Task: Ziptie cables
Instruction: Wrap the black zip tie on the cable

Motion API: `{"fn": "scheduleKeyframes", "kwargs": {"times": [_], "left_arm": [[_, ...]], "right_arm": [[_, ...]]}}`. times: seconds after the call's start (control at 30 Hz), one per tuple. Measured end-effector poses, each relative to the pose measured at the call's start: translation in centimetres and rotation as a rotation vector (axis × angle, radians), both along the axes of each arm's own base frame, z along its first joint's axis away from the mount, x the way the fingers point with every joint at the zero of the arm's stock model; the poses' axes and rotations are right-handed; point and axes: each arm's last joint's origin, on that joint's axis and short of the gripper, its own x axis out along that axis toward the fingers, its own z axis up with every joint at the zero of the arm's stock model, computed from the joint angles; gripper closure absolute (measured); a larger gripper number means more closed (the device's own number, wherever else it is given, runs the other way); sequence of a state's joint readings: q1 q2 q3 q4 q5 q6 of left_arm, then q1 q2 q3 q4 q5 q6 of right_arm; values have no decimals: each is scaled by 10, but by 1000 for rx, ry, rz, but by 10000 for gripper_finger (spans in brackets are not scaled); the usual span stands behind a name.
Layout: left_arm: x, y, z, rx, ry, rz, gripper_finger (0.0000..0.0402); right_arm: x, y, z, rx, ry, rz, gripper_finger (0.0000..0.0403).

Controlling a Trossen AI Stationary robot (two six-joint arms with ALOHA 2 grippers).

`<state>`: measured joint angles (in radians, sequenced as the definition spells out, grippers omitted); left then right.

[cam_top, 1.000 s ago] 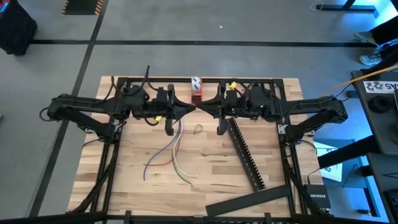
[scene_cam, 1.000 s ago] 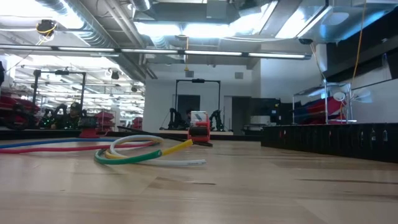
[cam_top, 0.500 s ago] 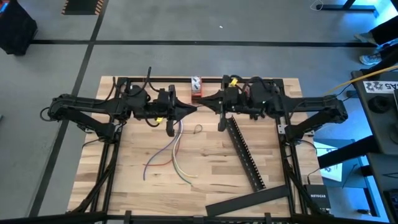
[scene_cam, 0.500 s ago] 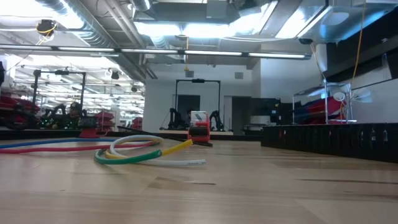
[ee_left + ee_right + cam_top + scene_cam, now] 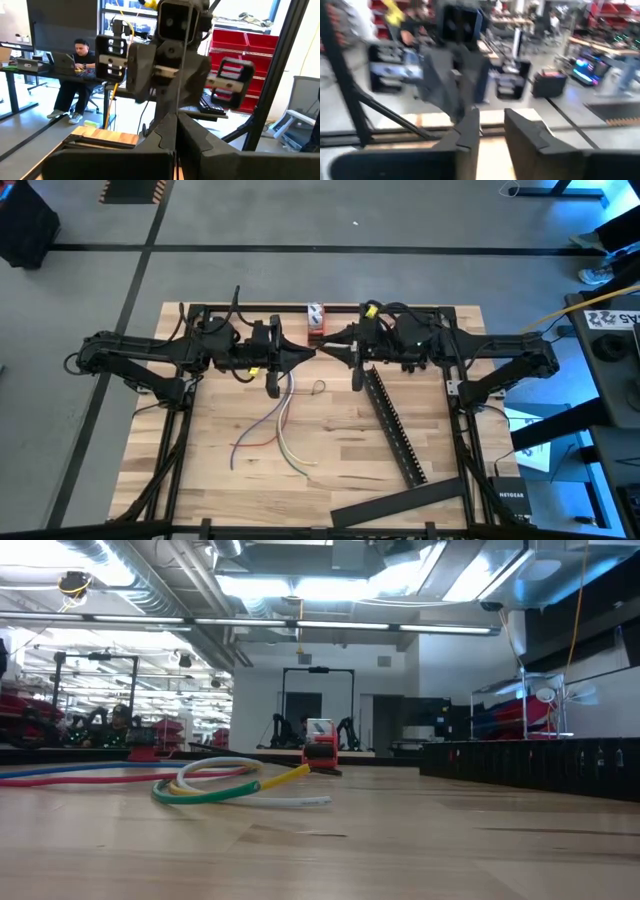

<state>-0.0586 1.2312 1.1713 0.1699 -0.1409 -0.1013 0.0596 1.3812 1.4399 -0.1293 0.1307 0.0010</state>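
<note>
The cables [image 5: 281,423] lie loose on the tabletop [image 5: 340,450], long axis running from the left claw [image 5: 312,353], shut on a thin zip tie, toward the near edge (far nearer it than the right claw [image 5: 322,351], its fingers slightly parted, empty).

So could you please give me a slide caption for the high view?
Both arms at work with a zip tie above the table, loose cables and slotted bar untouched.
</note>
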Motion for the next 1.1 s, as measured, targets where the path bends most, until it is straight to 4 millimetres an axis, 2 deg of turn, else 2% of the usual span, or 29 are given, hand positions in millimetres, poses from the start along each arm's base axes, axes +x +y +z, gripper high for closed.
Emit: {"fn": "scheduleKeyframes", "kwargs": {"times": [0.1,0.23,0.33,0.47,0.77,0.93,1.1], "left_arm": [[0,0,0,4,2,0,401],[0,0,0,4,2,1,401],[0,0,0,4,2,1,401],[0,0,0,4,4,3,401],[0,0,-2,1,26,1,400],[0,0,-7,-14,105,-12,355],[-5,0,8,-18,154,-12,295]], "right_arm": [[0,1,6,10,-62,34,287],[0,0,8,11,-85,16,281],[1,0,6,6,-70,-9,308],[3,0,5,-5,-70,-7,385],[3,1,6,-2,-77,44,401],[3,1,5,-1,-72,56,402],[3,2,5,1,-55,89,402]]}}
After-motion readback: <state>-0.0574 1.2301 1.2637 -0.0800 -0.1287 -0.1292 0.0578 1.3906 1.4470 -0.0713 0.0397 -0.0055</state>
